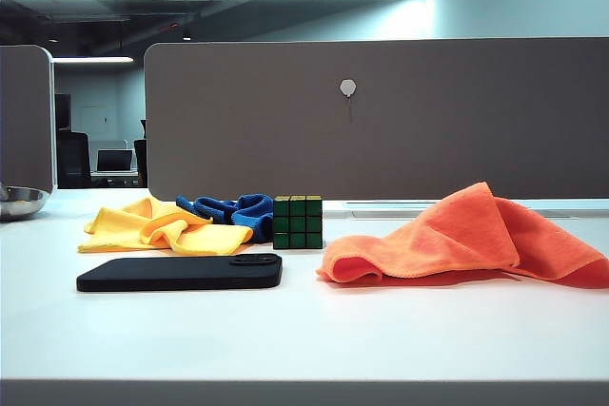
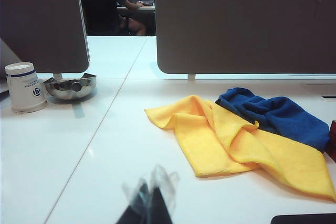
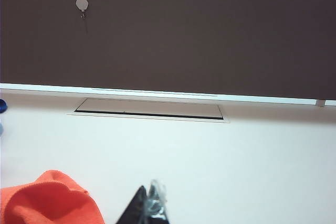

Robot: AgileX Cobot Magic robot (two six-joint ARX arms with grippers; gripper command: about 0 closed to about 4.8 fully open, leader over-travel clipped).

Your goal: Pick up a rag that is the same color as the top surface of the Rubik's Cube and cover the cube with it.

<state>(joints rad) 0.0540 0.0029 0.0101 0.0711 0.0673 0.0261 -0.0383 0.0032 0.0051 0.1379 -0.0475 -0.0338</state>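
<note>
Here is the white table [image 1: 304,330], and the small 3x3 Rubik's Cube [image 1: 297,222] with green squares on a black grid stands upright near the middle of it, in front of the grey-brown partition panel [image 1: 381,121]. Just to its left in the exterior view lies the bright yellow soft microfibre rag [image 1: 157,228], crumpled flat with orange-tinged folds, and the small blue cloth [image 1: 233,211] is bunched between rag and cube, resting against the rag's far edge and right beside the cube. In front of them, nearer the camera, a flat black phone [image 1: 181,272] lies on the table, apart from the rag. Over on the right, the bigger orange cloth [image 1: 466,240] sprawls in a heap, its left end close to the cube. At the far left edge sits a shiny metal bowl [image 1: 19,202], and the left wrist view shows a white paper cup [image 2: 24,87] just beside it. No arm shows in the exterior view. The left tool [image 2: 149,203] peeks in at the edge of its wrist view, dark fingers pressed together with nothing between them, hovering above bare table short of the yellow rag. The right tool [image 3: 147,208] shows only its tips at the edge of its own view, beside a fold of the orange cloth; they look close together, but I cannot tell for sure how far open it is, and it holds nothing visible.
</note>
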